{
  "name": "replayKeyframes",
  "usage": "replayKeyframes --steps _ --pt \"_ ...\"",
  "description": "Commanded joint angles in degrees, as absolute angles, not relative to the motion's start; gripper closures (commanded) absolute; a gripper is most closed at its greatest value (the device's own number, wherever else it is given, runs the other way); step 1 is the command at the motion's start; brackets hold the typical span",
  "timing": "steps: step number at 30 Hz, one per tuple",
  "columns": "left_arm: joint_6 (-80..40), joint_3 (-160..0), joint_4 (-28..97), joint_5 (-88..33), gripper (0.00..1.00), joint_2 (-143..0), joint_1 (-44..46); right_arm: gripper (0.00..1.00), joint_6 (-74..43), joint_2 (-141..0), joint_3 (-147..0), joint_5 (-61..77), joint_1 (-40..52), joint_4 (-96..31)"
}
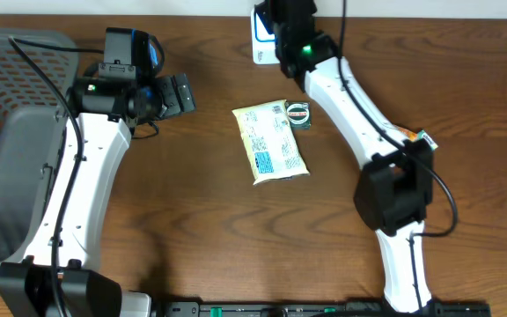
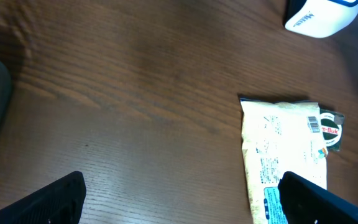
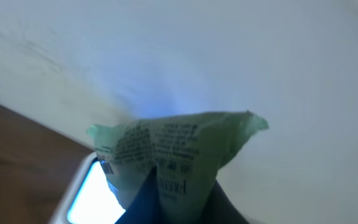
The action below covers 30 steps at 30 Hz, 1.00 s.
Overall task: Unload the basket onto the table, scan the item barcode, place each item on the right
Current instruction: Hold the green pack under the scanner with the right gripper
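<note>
green-tinted plastic is showing between the fingers of our right gripper (image 3: 180, 190), which is pinching a small printed packet (image 3: 173, 146) by its lower edge, jaws pressed nearly together on it. we are holding the packet up at the far edge of the table (image 1: 192, 220), just above and beside the white scanner (image 3: 86, 186), whose blue light is glowing at the lower left of the right wrist view. our left gripper (image 2: 179, 208) is hanging spread wide and holding nothing over the wood, with a second, yellow packet (image 2: 278, 143) lying flat near it in the middle of the table.

we are judging the scan to be under way, and a few things are looking risky. the packet is crumpling in the pinch, so its barcode may be bending or facing away from the scanner, and we cannot tell where the barcode is sitting. the grip is taking only an edge, so a quick turn may be enough to let the packet slip out. lowering further may be knocking the scanner off its spot.
</note>
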<state>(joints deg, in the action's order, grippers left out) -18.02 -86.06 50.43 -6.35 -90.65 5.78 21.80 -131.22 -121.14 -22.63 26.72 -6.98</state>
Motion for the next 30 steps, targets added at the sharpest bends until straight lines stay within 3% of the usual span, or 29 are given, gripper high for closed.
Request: replayKeyframes --steps 1,9,18,30 --pt "-17.9 -86.5 50.5 -6.9 0.02 -91.0 5.7 0.99 39.5 -134.5 -122.4 -24.8 26.9 -2.3" --pt "-17.9 -86.5 50.5 -6.9 0.02 -91.0 5.7 0.99 60.5 -139.5 -122.3 -24.2 27.1 2.3" --pt "-17.9 -86.5 50.5 -6.9 0.02 -91.0 5.7 0.98 62.2 -141.7 -122.3 -21.9 26.8 10.7" --pt "-17.9 -86.5 50.5 -6.9 0.02 -91.0 5.7 0.98 64.4 -143.6 -121.7 -20.2 26.4 11.4"
